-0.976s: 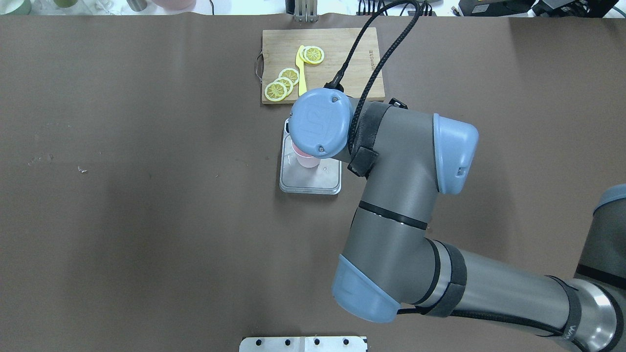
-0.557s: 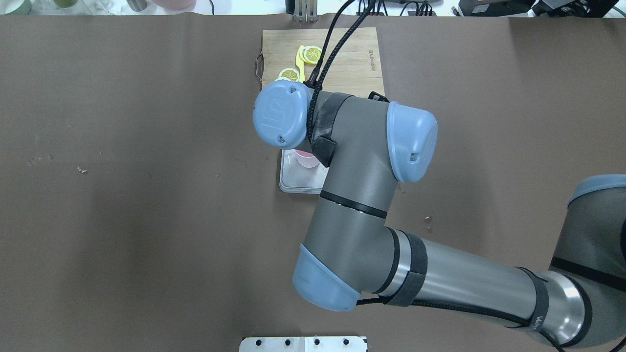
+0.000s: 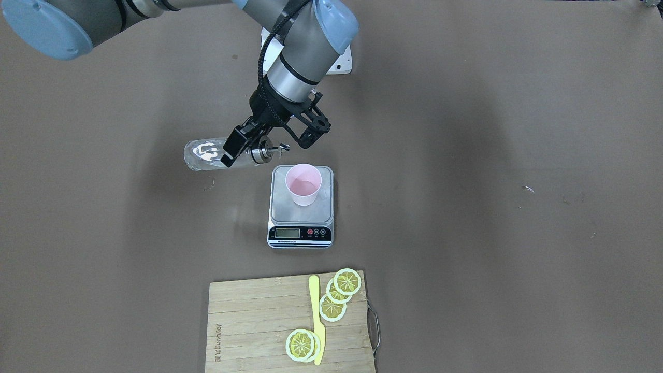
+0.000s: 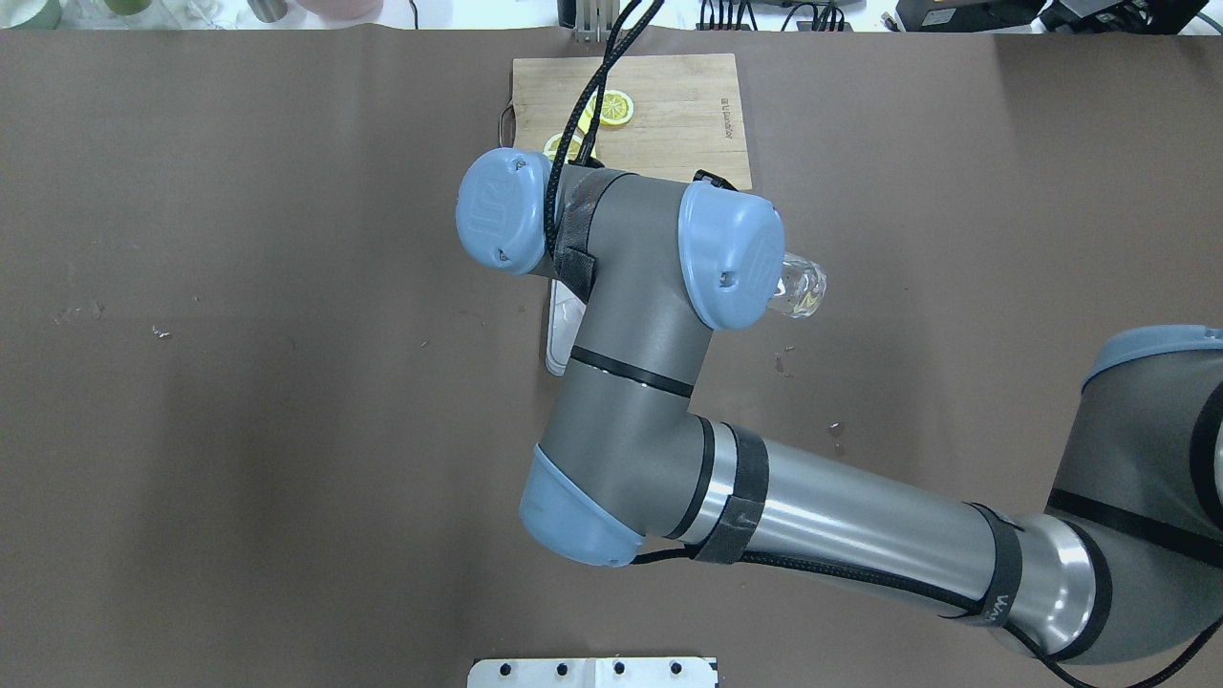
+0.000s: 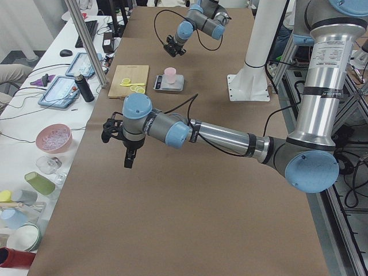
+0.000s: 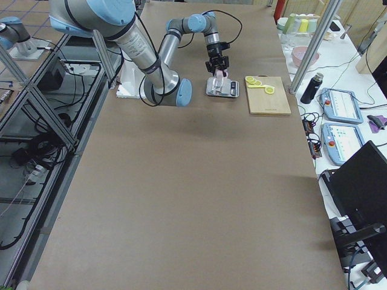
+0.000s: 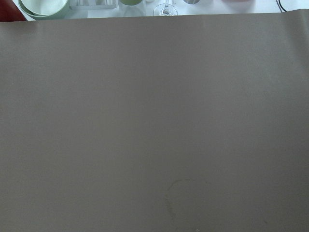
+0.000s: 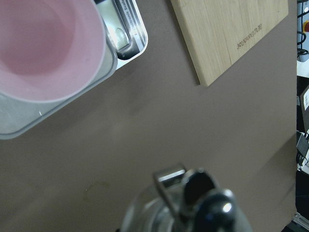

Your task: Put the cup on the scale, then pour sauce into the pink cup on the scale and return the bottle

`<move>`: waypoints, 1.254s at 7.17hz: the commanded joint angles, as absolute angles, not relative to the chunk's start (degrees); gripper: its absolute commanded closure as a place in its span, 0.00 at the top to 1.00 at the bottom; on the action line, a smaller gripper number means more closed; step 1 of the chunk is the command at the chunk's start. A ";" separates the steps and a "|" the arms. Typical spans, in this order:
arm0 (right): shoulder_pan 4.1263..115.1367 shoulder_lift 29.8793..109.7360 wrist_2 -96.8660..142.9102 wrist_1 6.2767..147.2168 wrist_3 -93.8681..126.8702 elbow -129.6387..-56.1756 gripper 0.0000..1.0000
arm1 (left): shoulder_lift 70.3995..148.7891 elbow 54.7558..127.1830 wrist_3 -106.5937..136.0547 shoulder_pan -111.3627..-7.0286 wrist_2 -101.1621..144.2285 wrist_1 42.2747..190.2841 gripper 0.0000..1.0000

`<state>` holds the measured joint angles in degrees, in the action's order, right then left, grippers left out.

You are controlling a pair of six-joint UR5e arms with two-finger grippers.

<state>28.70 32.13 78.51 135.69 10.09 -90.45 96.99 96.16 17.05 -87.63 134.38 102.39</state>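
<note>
The pale pink cup (image 3: pixel 303 184) stands upright on the silver plate of the scale (image 3: pixel 282 208). My right gripper (image 3: pixel 241 149) is shut on the clear glass bottle (image 3: pixel 206 154) near its silver cap and holds it about level in the air. The spout (image 3: pixel 275 148) points toward the cup, just short of its rim; I see no stream. In the overhead view my arm hides the cup, and only the bottle's base (image 4: pixel 801 288) and a sliver of the scale (image 4: pixel 561 330) show. My left gripper (image 5: pixel 129 156) hangs over bare table far from the scale; I cannot tell whether it is open.
A wooden cutting board (image 3: pixel 248 324) with lemon slices (image 3: pixel 339 292) and a yellow knife (image 3: pixel 316 321) lies beyond the scale. Bowls, cups and tablets (image 5: pixel 54 138) stand on the side bench past the table's far edge.
My right wrist has swung left in the overhead view and turned, and now covers the cup and most of the scale. The bottle's base now sticks out at the wrist's right.
</note>
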 commanded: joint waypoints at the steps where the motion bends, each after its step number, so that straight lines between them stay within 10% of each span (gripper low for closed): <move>1: 29.35 30.69 78.40 135.70 8.53 -87.12 0.00 | 96.94 96.24 17.05 -87.63 134.38 102.39 0.97; 9: 29.36 27.07 76.56 138.25 6.59 -79.28 0.00 | 97.03 96.24 17.75 -87.54 134.47 102.30 0.98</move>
<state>29.35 26.84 77.49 137.68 6.62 -79.42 96.99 96.24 17.52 -87.61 134.47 102.34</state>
